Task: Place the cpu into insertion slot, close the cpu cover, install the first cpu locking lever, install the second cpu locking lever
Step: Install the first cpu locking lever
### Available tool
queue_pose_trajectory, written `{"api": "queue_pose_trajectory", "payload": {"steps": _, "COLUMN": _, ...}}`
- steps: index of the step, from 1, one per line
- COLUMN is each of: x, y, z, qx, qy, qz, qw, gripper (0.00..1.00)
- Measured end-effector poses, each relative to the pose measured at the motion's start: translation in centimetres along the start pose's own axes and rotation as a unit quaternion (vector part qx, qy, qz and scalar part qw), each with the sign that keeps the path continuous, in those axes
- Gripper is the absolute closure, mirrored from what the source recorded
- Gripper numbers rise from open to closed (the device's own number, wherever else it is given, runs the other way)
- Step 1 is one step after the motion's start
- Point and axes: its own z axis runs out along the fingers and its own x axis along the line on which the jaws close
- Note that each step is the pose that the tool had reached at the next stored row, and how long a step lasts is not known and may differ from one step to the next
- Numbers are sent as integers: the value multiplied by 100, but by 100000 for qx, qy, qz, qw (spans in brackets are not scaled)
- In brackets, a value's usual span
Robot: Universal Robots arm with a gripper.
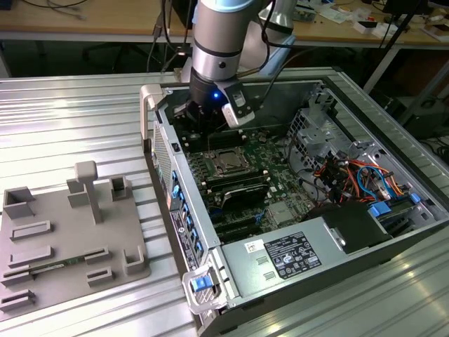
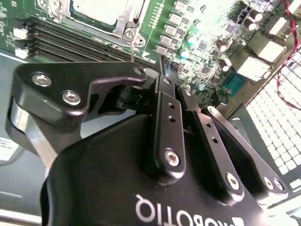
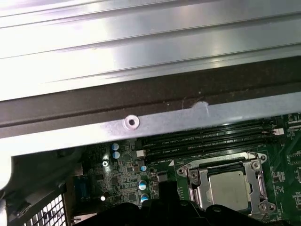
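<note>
Ribbed silvery metal forms the counter [image 1: 70, 112], with cluttered desks behind it in the exterior view. An open computer case [image 1: 184, 232] lies on its side on the counter, and the grey arm [image 1: 221, 42] reaches down into the case's far corner on the exterior view's left. A flat grey fixture tray [image 1: 63, 246] sits on the counter close beside the case, on the exterior view's left. A white-labelled power supply [image 1: 295, 253] fills the near end of the case. The green circuit board [image 1: 270, 158] covers the case floor. The first wrist view adds the case wall above the long black memory slots [image 3: 211, 139]. It also shows the insertion slot [image 3: 181, 172] from above. The cpu cover [image 3: 200, 188] lies flat over the slot, and the silver top of the cpu [image 3: 229, 188] shows through its cut-out. So the cpu is seated in the slot. In the exterior view the tool [image 1: 203, 130] hangs over the board just beside the slot, on its far side and toward that view's left, not touching the cpu. The second wrist view shows the tool's black linkages close up. Just past their tip, a thin wire rod [image 2: 133, 49] stands up beside the cover's corner screw. The tool is together.
</note>
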Motion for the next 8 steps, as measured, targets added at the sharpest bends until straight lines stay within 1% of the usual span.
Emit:
{"api": "queue_pose_trajectory", "payload": {"steps": 3, "x": -41, "y": 7, "z": 3, "qx": 2, "qy": 2, "qz": 8, "qw": 100000, "gripper": 89}}
{"api": "queue_pose_trajectory", "payload": {"steps": 4, "x": -74, "y": 13, "z": 5, "qx": -1, "qy": 0, "qz": 5, "qw": 100000, "gripper": 89}}
{"api": "queue_pose_trajectory", "payload": {"steps": 8, "x": -147, "y": 26, "z": 8, "qx": 0, "qy": 0, "qz": -4, "qw": 100000, "gripper": 89}}
